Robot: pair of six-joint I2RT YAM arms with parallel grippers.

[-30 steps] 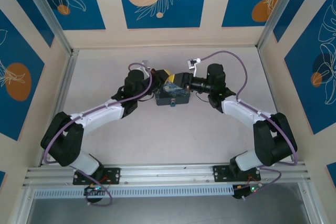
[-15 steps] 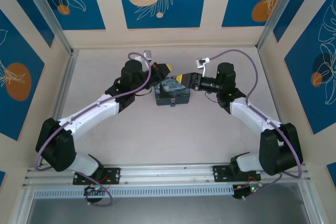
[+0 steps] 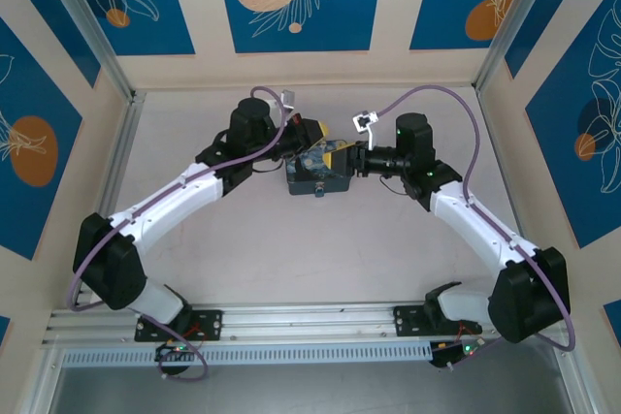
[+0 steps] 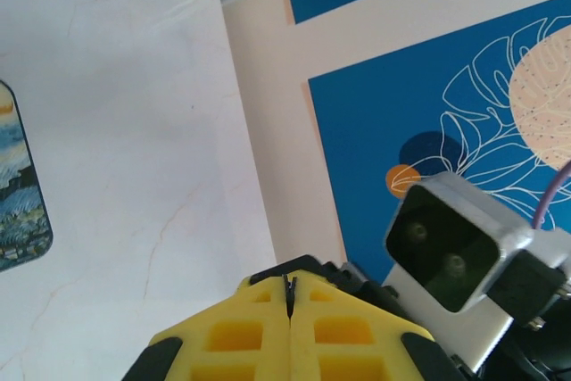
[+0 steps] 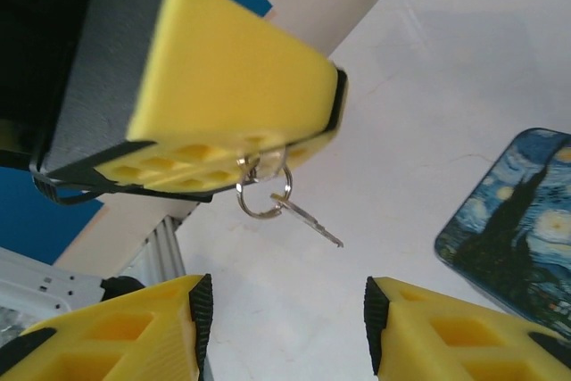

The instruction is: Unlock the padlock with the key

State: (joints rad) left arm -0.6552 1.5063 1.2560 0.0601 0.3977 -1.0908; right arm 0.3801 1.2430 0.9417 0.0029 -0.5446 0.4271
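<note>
The key (image 5: 310, 219) is dangling in the air from a small key ring (image 5: 260, 192), well above the counter (image 5: 428, 86) and just beside the painted box (image 5: 517, 220). The left pincer (image 5: 254, 154) is pressing its yellow pads together on the top of that ring, so it is gripping the ring rather than the key, and the key is hanging free with its blade pointing down and to the right. The right pincer (image 5: 285, 310) is waiting just below with its fingers apart and nothing between them. Judging by its look, the key is behaving as a thin, stiff, very light sliver of smooth metal. It is likely to swing or spin on the ring at the slightest nudge and to slip or twist between pads that are gripping it off-centre. The best hold seems to be the flat head next to the ring, with the pads closing on its two broad faces. That would leave the whole blade sticking out for the keyhole. Taking it by the blade or by the ring would leave it wobbling when pushed. The padlock is too small to tell apart from the box in the view from above, so lining the blade up with it is looking like the harder part.
</note>
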